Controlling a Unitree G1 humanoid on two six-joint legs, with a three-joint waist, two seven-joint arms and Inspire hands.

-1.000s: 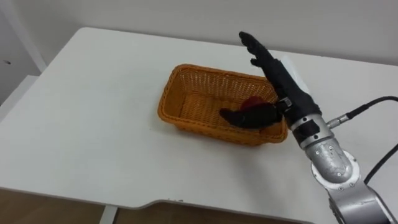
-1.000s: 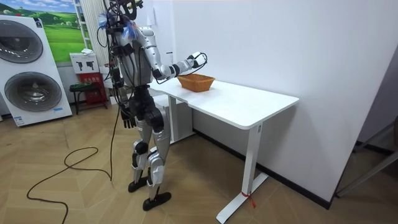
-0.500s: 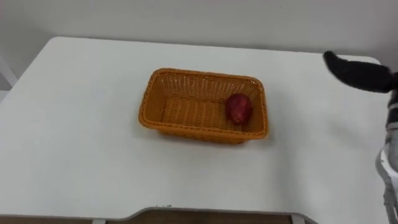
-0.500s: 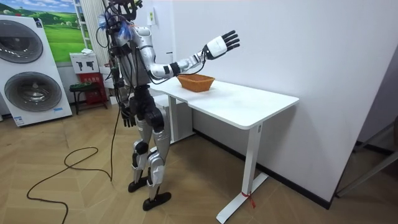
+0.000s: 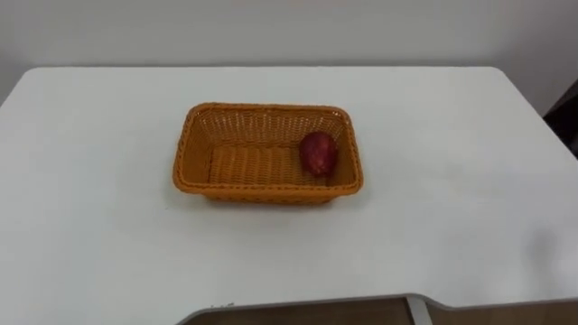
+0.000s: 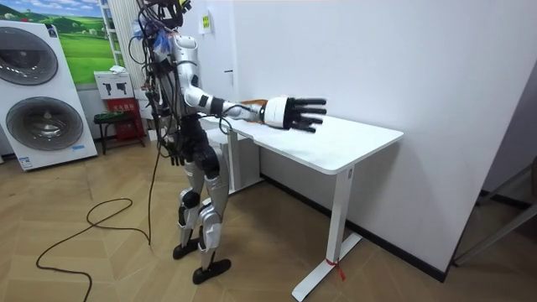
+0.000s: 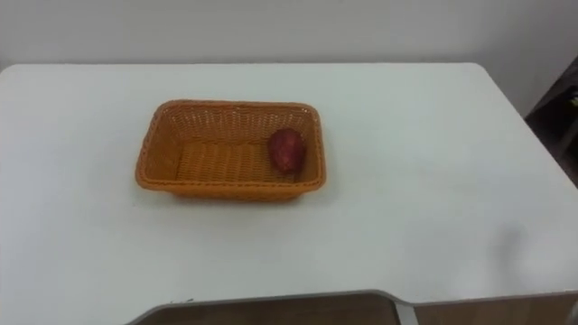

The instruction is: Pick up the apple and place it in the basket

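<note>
Apple [image 5: 318, 153] in basket [image 5: 192, 153], right end, mid desk [image 5: 90, 226] | left hand [image 6: 171, 154] down by hip, fingers: cannot tell | right hand [image 6: 289, 113] held out near desk, fingers spread open, holding nothing | risk: a low arm sweep could clip basket, spill apple

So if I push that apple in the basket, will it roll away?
The apple looks round, so it probably rolls a bit. The walls of the basket likely stop it quickly. It seems firm, not squishy.
</note>
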